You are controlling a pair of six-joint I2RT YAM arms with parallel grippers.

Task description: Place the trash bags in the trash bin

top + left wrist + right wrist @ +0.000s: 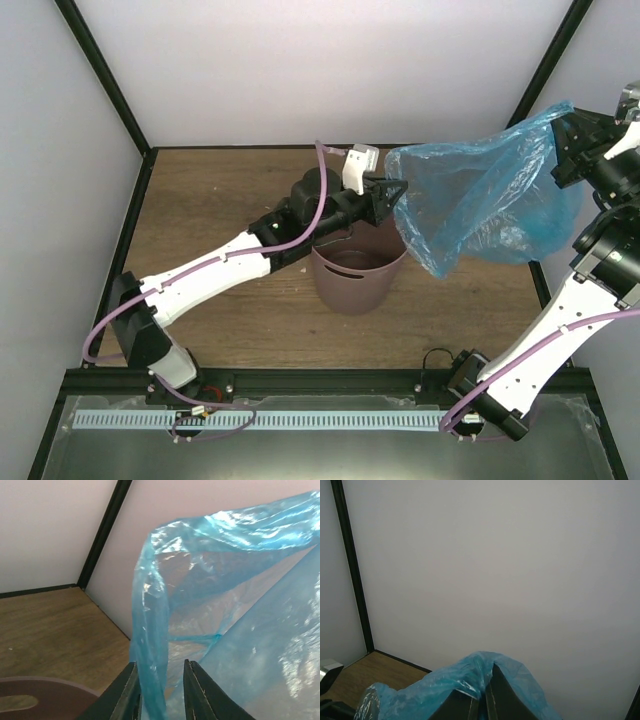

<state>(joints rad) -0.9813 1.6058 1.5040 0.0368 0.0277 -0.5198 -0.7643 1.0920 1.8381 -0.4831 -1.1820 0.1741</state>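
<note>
Crinkly light-blue plastic bag (480, 190), pinched in my right fingers (497, 700), lies between my left fingers (200, 695); clamped or not I cannot tell, so it may slip past the round mauve bin (355, 285).

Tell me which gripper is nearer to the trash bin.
Left. The left gripper hovers just above the far rim of the trash bin, beside the trash bag. The right gripper is high, far to the right of it.

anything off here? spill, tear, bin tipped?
Nothing stands out. The trash bin stands upright on the table. The trash bag, no tear visible, hangs in the air, pinched by the right gripper, one edge between the fingers of the left gripper.
</note>
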